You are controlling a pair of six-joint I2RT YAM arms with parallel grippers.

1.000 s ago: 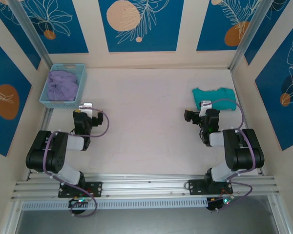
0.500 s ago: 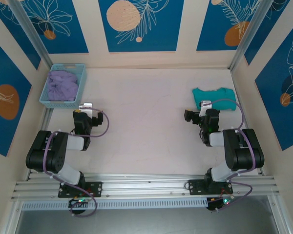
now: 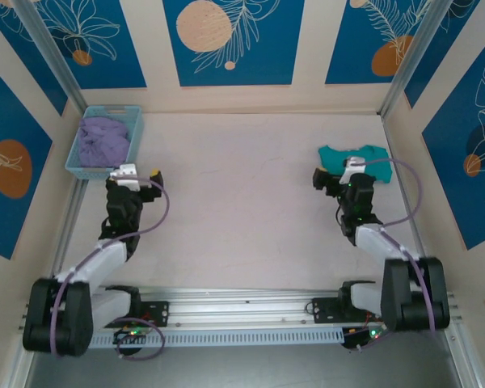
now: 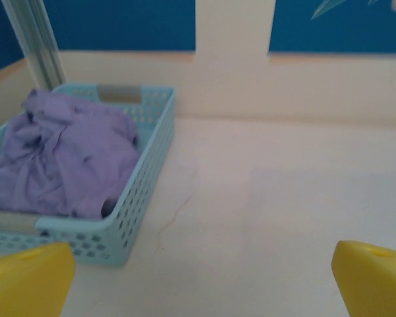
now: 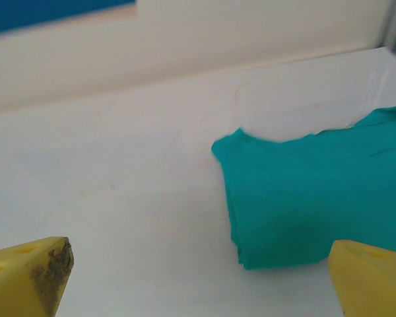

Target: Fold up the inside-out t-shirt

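Two arms stand on a grooved metal rail point(image 3: 242, 305) at the near edge of the table point(image 3: 242, 202), both reaching toward the far side.

Surface: pale, matte, off-white, with bare open space across the middle. A faint hairline mark shows on it just beside the basket in the left wrist view.

Room: cream walls on three sides, set with deep blue panels point(image 3: 233, 40) bearing orange discs and white leaf outlines. Aluminium posts point(image 3: 52, 52) run slantwise at the far corners.

Far left corner: light blue perforated basket point(image 3: 135, 137) close to the side wall. The lavender t-shirt point(image 3: 103, 139) lies crumpled inside it, bunched, filling most of it and rising near the rim.

Left gripper point(image 3: 140, 171): just near of the basket's near end. Yellow fingers stand wide apart with nothing between them; wrist view looks over the basket wall point(image 4: 142, 191) to the t-shirt point(image 4: 66, 162).

Far right: a teal garment point(image 3: 376, 153) lies flat and folded on the table. Right gripper point(image 3: 339, 171) sits at its near edge; it does not touch the cloth. Its yellow fingers are also spread, holding nothing; one pad looks grimy. The wrist view shows the teal garment point(image 5: 303, 211) ahead and to the right.
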